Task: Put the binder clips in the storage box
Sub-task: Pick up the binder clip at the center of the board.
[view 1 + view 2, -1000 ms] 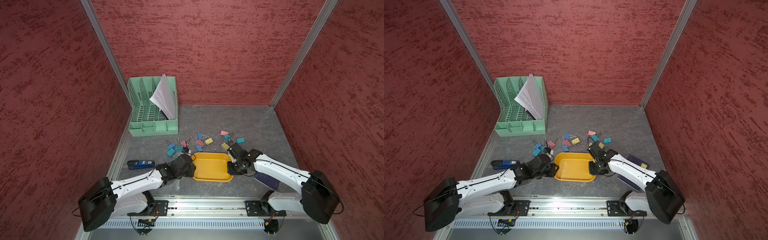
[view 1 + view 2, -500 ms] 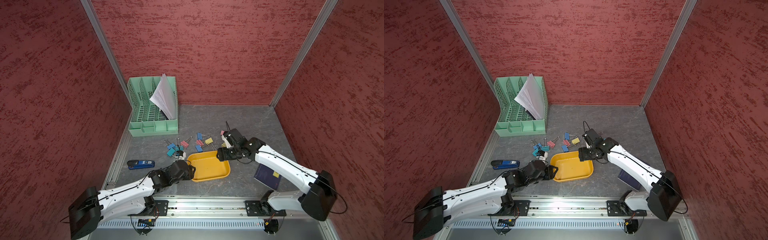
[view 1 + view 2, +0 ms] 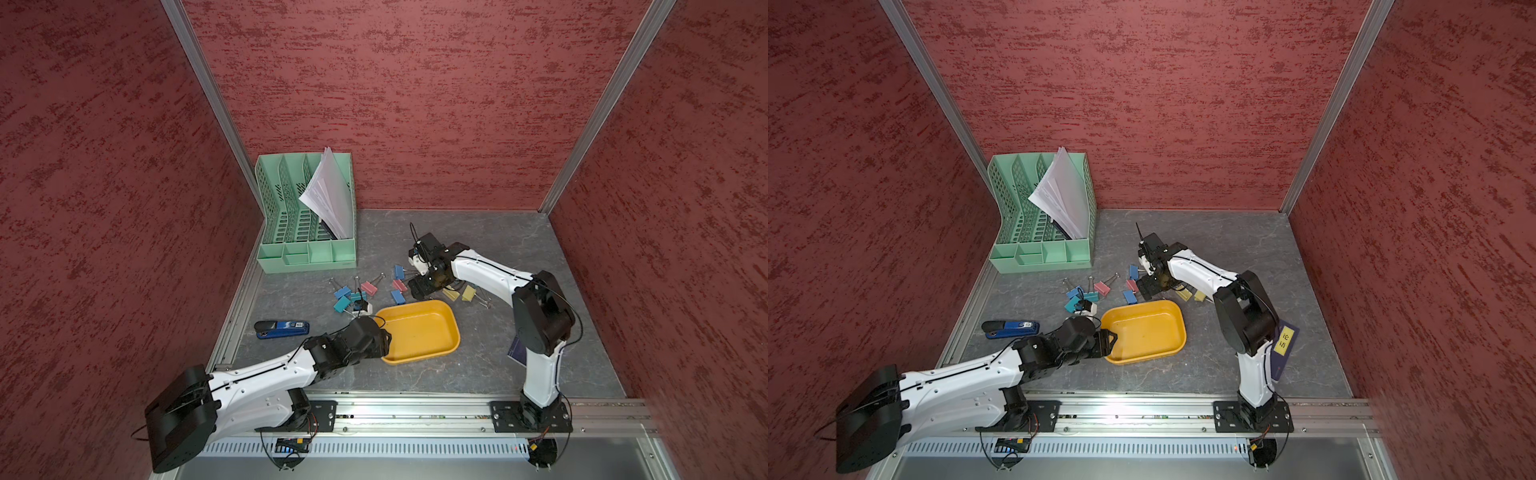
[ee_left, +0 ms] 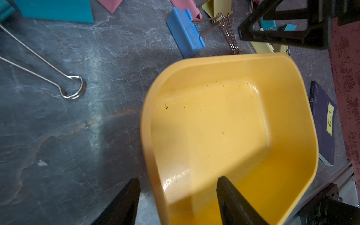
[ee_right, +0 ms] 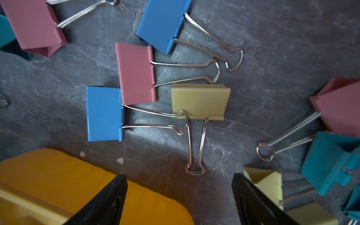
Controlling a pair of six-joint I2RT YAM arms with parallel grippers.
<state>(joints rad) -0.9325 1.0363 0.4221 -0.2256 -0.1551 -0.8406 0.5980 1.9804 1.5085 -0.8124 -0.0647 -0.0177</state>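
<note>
Just beneath right hand (image 5: 178,176), binder clips (image 5: 200,101).

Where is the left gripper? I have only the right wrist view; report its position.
Observer: The left gripper is open, its jaws straddling the storage box's rim at one corner, one jaw inside and one outside.
Operator: Now check inside that box and count the clips.
Observer: None. Both top views show its floor bare. The binder clips in view all lie outside it, beyond its far side.
</note>
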